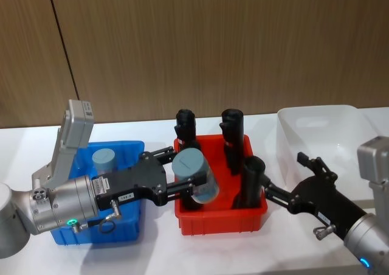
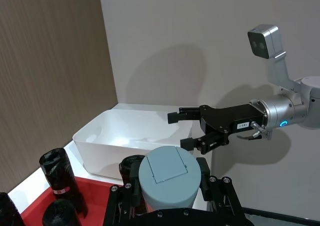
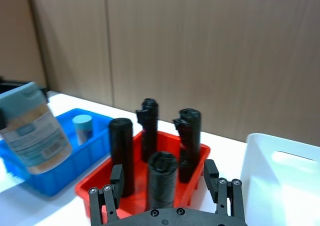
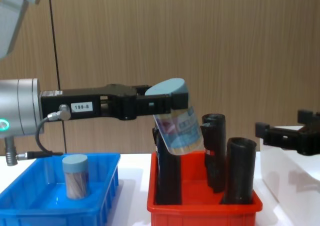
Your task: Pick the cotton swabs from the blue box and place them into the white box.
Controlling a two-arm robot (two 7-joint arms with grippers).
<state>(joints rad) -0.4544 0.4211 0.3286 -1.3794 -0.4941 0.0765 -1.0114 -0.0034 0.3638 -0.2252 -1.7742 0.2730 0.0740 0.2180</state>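
Head view: the left gripper has its fingers clamped on a cotton swab tub. It carries the tub tilted above the left half of the red bin, which sits mid-bench. A second tub stands in the blue box toward the bench's left edge. The white box sits toward the right edge. The right gripper hangs between the red bin and the white box, its fingers spread wide and holding nothing.

Left wrist view: the tub's pale lid sits squarely between the left fingers. Beyond it, the right gripper's open fingers hover by the white box.

Right wrist view: the right fingers stand wide apart in front of the black tubes. The tub shows aloft and leaning.

Chest view: the fingers grip the tub high up, just under its lid. Its base hangs low, close to a tube top; I cannot tell whether they touch.

Likely risks: with so high and tilted a hold, the tub could pivot or slip loose into the red bin. Carried toward the white box at this height, its base could clip the tall tubes and topple one. The right gripper also appears to sit in the way, so the two arms could collide unless it receives the tub or moves aside.
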